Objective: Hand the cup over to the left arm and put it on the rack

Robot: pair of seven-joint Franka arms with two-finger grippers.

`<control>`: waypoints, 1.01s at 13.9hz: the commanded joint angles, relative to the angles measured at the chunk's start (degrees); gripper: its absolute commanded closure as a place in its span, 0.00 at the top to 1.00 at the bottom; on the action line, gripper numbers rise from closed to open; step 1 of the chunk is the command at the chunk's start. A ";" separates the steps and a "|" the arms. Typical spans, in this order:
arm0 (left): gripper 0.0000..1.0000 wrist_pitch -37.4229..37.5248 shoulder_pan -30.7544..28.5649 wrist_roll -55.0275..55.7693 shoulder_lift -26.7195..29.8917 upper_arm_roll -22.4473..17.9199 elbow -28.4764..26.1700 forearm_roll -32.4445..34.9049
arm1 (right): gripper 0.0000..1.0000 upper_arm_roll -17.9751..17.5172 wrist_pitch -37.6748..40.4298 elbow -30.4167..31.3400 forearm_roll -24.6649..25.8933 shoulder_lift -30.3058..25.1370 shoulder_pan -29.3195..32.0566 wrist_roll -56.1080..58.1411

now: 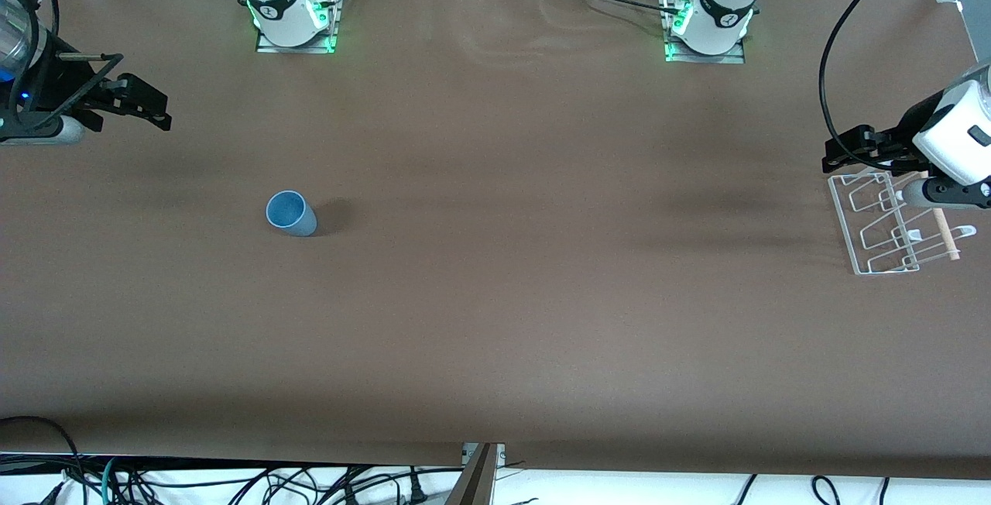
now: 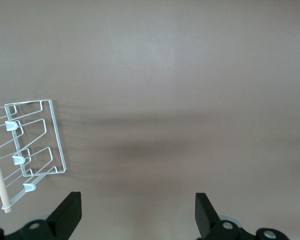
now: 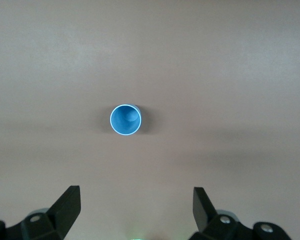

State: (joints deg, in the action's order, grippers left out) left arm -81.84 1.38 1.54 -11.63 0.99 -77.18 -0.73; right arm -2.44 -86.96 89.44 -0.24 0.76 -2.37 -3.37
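Observation:
The light-blue cup (image 1: 291,213) stands upright, mouth up, on the brown table toward the right arm's end; it also shows in the right wrist view (image 3: 125,120). My right gripper (image 1: 157,112) hangs open and empty over the table edge at that end, apart from the cup; its jaws stand wide in its wrist view (image 3: 136,200). The white wire rack (image 1: 882,226) with its wooden dowel (image 1: 946,234) lies at the left arm's end and shows in the left wrist view (image 2: 35,145). My left gripper (image 1: 834,155) is open and empty beside and above the rack (image 2: 138,207).
The two arm bases (image 1: 294,17) (image 1: 708,25) stand at the table's back edge. A long black cable (image 1: 832,63) loops from the left arm above the table. Loose cables (image 1: 232,482) lie below the table's front edge.

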 commanded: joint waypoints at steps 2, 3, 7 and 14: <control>1.00 0.89 -0.06 -0.22 -1.11 -0.11 2.21 -1.11 | 0.99 -1.25 0.92 -1.55 0.15 0.64 1.31 0.03; 1.00 0.89 -0.15 -0.22 -1.11 -0.11 2.21 -1.11 | 0.99 -1.16 1.27 -1.64 0.15 0.64 1.31 0.21; 1.00 0.89 0.02 -0.22 -1.20 -0.11 2.30 -1.11 | 0.99 -1.08 1.62 -0.50 0.06 0.38 1.49 -0.06; 1.00 0.98 -0.41 -0.13 -1.29 -0.11 2.38 -1.03 | 0.99 -1.52 0.74 2.92 -0.38 -1.03 1.31 0.03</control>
State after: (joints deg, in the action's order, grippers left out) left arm -81.84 1.33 1.54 -11.86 0.94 -77.02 -0.73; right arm -2.89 -86.03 90.51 -0.20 1.17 -2.17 -3.40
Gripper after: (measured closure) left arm 0.000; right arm 0.004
